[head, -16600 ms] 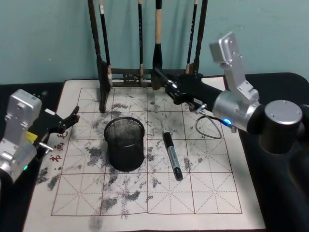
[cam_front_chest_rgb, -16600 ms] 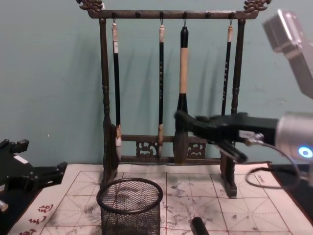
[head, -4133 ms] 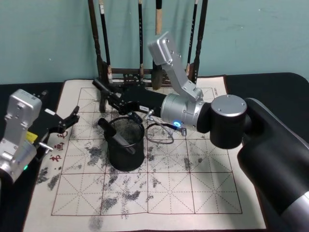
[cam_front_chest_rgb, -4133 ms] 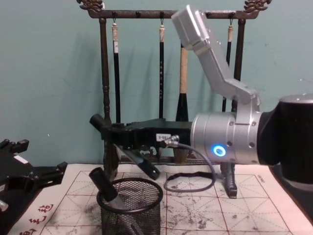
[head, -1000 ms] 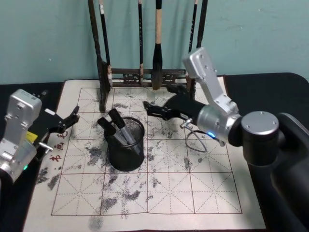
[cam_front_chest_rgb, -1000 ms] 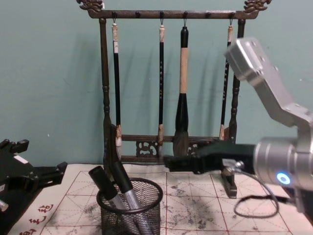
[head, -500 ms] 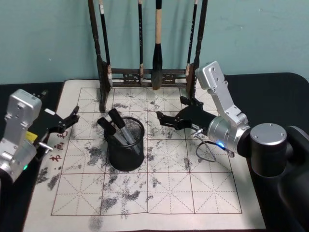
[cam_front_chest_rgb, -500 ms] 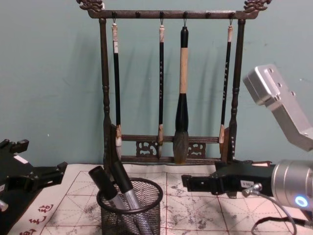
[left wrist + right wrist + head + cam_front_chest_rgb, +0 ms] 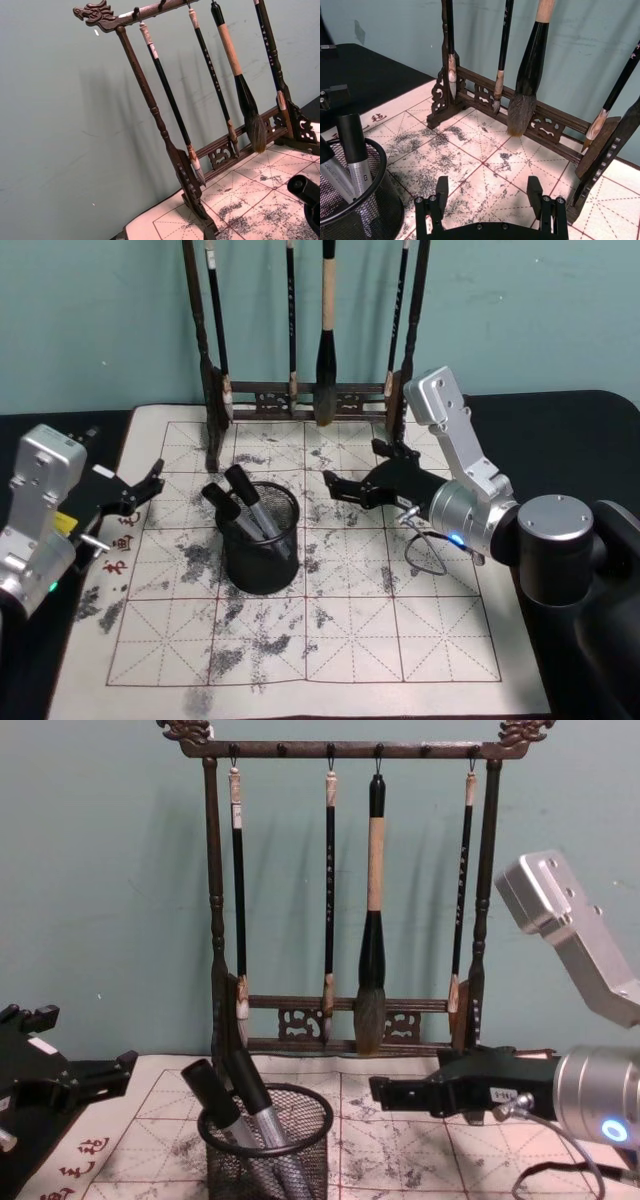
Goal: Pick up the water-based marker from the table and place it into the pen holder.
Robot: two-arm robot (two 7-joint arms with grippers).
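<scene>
The pen holder [image 9: 258,545] [image 9: 266,1152] [image 9: 355,210], a black mesh cup, stands left of centre on the mat. Two water-based markers [image 9: 243,502] [image 9: 240,1098] [image 9: 354,145] with black caps and grey barrels lean inside it, their caps above the rim. My right gripper [image 9: 353,464] [image 9: 488,190] [image 9: 385,1095] hangs open and empty to the right of the holder, apart from it, just above the mat. My left gripper [image 9: 150,482] [image 9: 100,1076] rests open at the mat's left edge, holding nothing.
A tall dark wooden brush rack [image 9: 300,395] [image 9: 350,1020] [image 9: 175,150] with several hanging brushes stands along the back of the ink-stained gridded mat [image 9: 350,640]. A thin cable loop [image 9: 428,548] hangs under my right wrist. Black table lies on both sides.
Over the last second my right gripper has barely moved. Both markers and my left arm have stayed put.
</scene>
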